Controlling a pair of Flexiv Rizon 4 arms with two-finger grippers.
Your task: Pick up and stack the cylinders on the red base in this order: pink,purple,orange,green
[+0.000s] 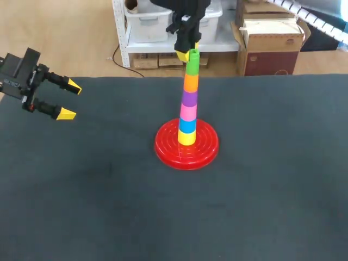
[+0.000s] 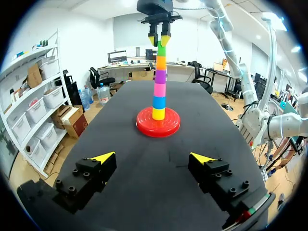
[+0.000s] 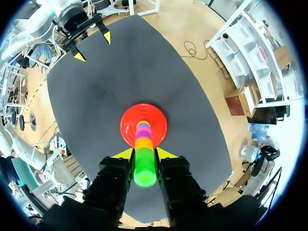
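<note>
The right gripper [image 3: 144, 155] has its two yellow-tipped fingers pressed against either side of the green cylinder [image 3: 145, 169]. As far as I can see it is clamped on that piece, right at the top of the tower. In the right wrist view the green piece sits squarely between the fingers, in line with the pieces under it. In the head view it looks seated on the orange cylinder [image 1: 191, 82] rather than hanging above it, though I can't tell whether it is pushed fully home.

Under the orange comes the purple cylinder [image 1: 189, 98], then the pink cylinder [image 1: 188, 112]. Beneath those are a blue piece [image 1: 187, 125] and a yellow piece [image 1: 186, 137] at the foot. The whole column stands upright in the middle of the red base [image 1: 166, 148].

The left gripper [image 1: 69, 100] is well apart from all this, over by the left side of the dark table [image 1: 272, 190]. Its jaws are wide apart and there is nothing between them.

By my reckoning the job is all but finished. Reading upward, pink, purple, orange and green are in the order asked, and all four are on the stack. What seems to be left is for the right arm to let go of the green one and lift straight up, clear of the top. A tower this tall and thin could easily be nudged over by a sideways pull
</note>
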